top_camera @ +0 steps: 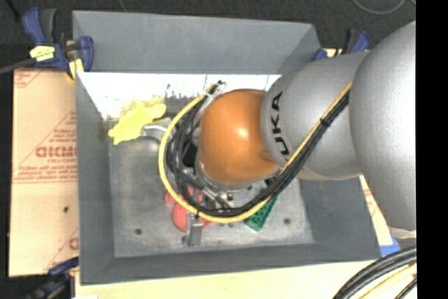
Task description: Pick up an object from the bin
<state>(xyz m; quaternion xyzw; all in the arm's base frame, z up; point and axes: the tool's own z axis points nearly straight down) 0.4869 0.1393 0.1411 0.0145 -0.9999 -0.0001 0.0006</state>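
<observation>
Gripper [193, 230] low in the bin [94, 206], near its lower edge.
Red thing [176, 215] just beside it; the grip's state cannot be told.

My arm [364, 108] reaches in from the right of the frame, its broad silver link sloping from the upper right down toward the centre, with the maker's lettering on the band where it meets the wrist. The orange cover [234, 135] on the wrist sits at mid-frame, round and glossy, facing up at the camera, so the wrist points steeply downward. Yellow and black cables [166, 150] loop round its left side and beneath it, then run back along the link's lower edge. Below the cover, at lower centre, a small grey piece pokes out, probably the end of the gripper [193, 231]; the cover hides the rest.
</observation>
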